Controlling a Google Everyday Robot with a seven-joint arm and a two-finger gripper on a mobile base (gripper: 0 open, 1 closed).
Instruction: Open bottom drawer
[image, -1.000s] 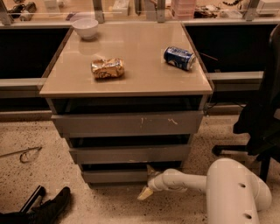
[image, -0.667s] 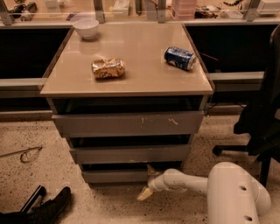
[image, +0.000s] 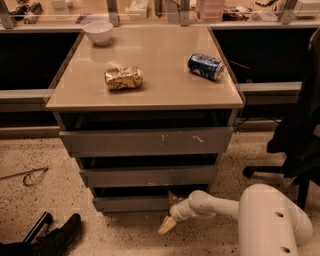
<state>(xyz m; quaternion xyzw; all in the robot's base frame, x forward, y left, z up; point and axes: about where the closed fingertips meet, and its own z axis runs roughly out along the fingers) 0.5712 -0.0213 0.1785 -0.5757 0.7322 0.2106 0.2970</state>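
The bottom drawer (image: 131, 203) is the lowest and narrowest of three grey fronts in the cabinet, plain and handle-less. It stands out only slightly, with a dark gap above it. My gripper (image: 170, 212) is at the right end of this drawer front, reaching in from the white arm (image: 215, 205) at the lower right. Its fingers are spread. The upper fingertip (image: 173, 197) sits at the drawer's top edge. The lower fingertip (image: 166, 226) hangs below the front, near the floor.
The middle drawer (image: 147, 176) and the scratched top drawer (image: 146, 142) are above. The cabinet top (image: 165, 80) holds a white bowl (image: 98, 32), a crumpled snack bag (image: 123, 78) and a blue can (image: 205, 66). A black chair (image: 300, 135) stands at the right. Black objects (image: 50, 239) lie on the floor at the left.
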